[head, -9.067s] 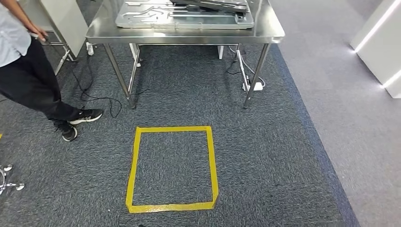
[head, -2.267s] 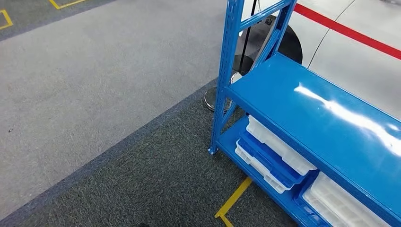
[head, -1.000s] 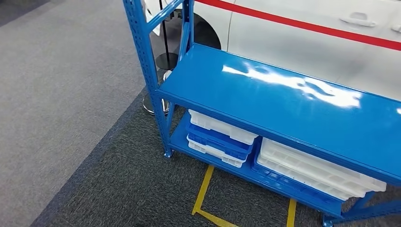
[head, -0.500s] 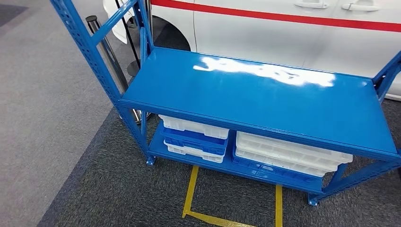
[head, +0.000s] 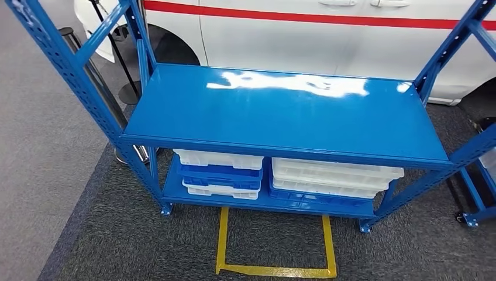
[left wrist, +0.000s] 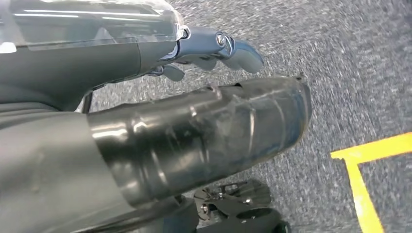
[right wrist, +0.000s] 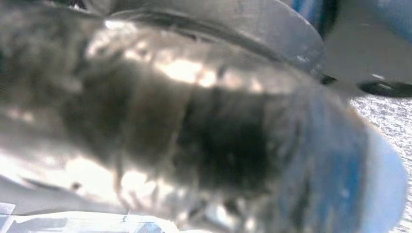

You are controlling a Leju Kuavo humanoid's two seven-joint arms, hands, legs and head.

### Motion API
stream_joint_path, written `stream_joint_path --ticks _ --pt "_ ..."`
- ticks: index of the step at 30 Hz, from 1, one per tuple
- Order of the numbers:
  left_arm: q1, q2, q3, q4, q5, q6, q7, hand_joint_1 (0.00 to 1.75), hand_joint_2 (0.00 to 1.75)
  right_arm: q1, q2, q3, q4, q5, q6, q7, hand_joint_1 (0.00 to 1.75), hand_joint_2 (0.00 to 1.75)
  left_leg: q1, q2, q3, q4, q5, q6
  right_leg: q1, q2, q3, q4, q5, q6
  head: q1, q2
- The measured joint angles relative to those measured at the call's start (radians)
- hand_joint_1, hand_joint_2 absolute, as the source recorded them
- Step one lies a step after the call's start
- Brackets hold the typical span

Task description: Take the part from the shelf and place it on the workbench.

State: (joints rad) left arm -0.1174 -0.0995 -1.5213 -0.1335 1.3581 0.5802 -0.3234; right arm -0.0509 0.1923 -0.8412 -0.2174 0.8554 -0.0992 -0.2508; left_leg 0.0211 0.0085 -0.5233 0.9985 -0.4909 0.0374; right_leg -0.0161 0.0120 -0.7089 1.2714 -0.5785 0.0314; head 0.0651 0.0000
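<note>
A blue metal shelf stands straight ahead in the head view. Its glossy upper board is bare. On the bottom board lie two stacks of flat trays: a white and blue stack on the left and a white stack on the right. No separate part can be made out. My left hand hangs over grey carpet in the left wrist view, its thick thumb and dark fingers apart and holding nothing. My right hand is a close, blurred grey shape in the right wrist view.
A yellow tape square marks the carpet in front of the shelf. A white car with a red stripe stands behind it. A post with a round base is at the shelf's left end. A blue wheeled frame is on the right.
The camera has turned away from the steel workbench and swung round to the blue shelf, which now sits centred and square in front. The things themselves have not moved.
</note>
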Motion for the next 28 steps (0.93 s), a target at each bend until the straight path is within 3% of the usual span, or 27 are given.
stream_joint_path --ticks 1,2,3,5,6,8,11,12,15,24,26,27,28 --pt "0.001 0.000 0.000 0.000 0.000 0.000 0.000 0.00 0.00 0.000 0.000 0.000 0.000 0.001 -0.001 0.004 0.00 0.00 -0.001 0.009 0.000 0.000 -0.001 0.000 -0.002 -0.003 -0.013 0.028 -0.002 0.003 0.000 0.000" --pt "0.000 0.000 0.000 0.000 -0.001 0.000 0.000 0.00 0.00 0.001 0.000 0.000 0.000 0.002 -0.003 0.012 0.00 0.44 -0.001 0.015 0.001 0.001 -0.002 -0.002 -0.005 -0.005 -0.007 0.017 0.015 0.004 0.000 0.000" --pt "-0.001 0.000 0.000 0.000 -0.002 0.000 0.000 0.00 0.00 0.002 0.000 0.000 0.000 0.003 -0.006 0.022 0.00 0.87 0.000 0.019 0.004 0.001 -0.004 -0.004 -0.006 -0.007 0.020 -0.031 0.047 0.004 0.000 0.000" --pt "-0.003 -0.001 -0.001 0.000 -0.003 -0.001 0.000 0.00 0.00 0.002 -0.001 0.000 0.000 0.006 -0.016 0.047 0.00 1.75 -0.002 0.023 0.008 0.005 -0.010 -0.011 -0.005 -0.015 0.092 -0.166 0.101 0.000 0.000 0.000" --pt "-0.004 -0.001 -0.001 0.000 -0.003 -0.001 -0.001 0.00 0.00 0.001 -0.001 0.000 0.000 0.008 -0.021 0.058 0.00 1.75 -0.004 0.025 0.009 0.006 -0.013 -0.016 -0.002 -0.019 0.116 -0.211 0.111 -0.005 0.000 0.000" --pt "-0.006 -0.001 -0.002 0.000 -0.005 0.000 -0.002 0.00 0.00 0.000 0.000 0.000 0.000 0.013 -0.026 0.073 0.00 1.75 -0.008 0.026 0.010 0.007 -0.018 -0.026 0.002 -0.020 0.130 -0.240 0.108 -0.015 -0.001 0.000" --pt "-0.007 -0.002 -0.004 0.000 -0.008 0.000 -0.003 0.00 0.00 0.001 0.000 0.000 0.000 0.018 -0.033 0.083 0.00 1.75 -0.008 0.025 0.013 0.004 -0.019 -0.010 0.001 -0.018 0.133 -0.244 0.108 -0.021 -0.001 0.000" --pt "-0.008 -0.002 -0.006 0.000 -0.008 0.000 -0.003 0.00 0.44 0.001 0.000 0.000 0.000 0.019 -0.035 0.085 0.00 1.75 -0.007 0.025 0.015 0.002 -0.018 -0.005 0.003 -0.017 0.134 -0.244 0.107 -0.023 -0.001 0.000" --pt "-0.008 -0.002 -0.009 0.000 -0.008 0.000 -0.003 0.00 1.75 0.001 0.000 0.000 0.000 0.018 -0.038 0.088 0.00 1.75 -0.006 0.025 0.019 -0.005 -0.016 -0.012 0.005 -0.017 0.134 -0.243 0.104 -0.030 -0.001 0.000" --pt "-0.008 -0.002 -0.019 0.000 -0.015 0.000 -0.012 0.00 1.75 -0.004 0.001 -0.001 0.000 0.018 -0.059 0.097 0.00 1.75 -0.004 0.025 0.023 -0.013 -0.014 -0.037 0.006 -0.017 0.135 -0.241 0.102 -0.035 -0.001 0.000" --pt "-0.008 -0.002 -0.022 0.000 -0.019 0.000 -0.013 0.00 1.75 -0.008 0.001 -0.001 0.000 0.018 -0.062 0.099 0.00 0.87 -0.004 0.025 0.023 -0.013 -0.014 -0.039 0.006 -0.017 0.136 -0.241 0.102 -0.035 -0.001 0.000" --pt "-0.008 -0.002 -0.023 0.000 -0.020 0.000 -0.013 0.00 1.75 -0.009 0.001 -0.001 0.000 0.018 -0.064 0.100 0.00 0.87 -0.004 0.025 0.023 -0.012 -0.014 -0.040 0.006 -0.017 0.136 -0.241 0.102 -0.034 -0.001 0.000" --pt "-0.008 -0.002 -0.023 0.000 -0.020 0.000 -0.013 0.00 1.75 -0.010 0.001 -0.001 0.000 0.017 -0.065 0.101 0.00 0.58 -0.004 0.025 0.023 -0.012 -0.014 -0.040 0.006 -0.017 0.136 -0.241 0.102 -0.034 -0.001 0.000"
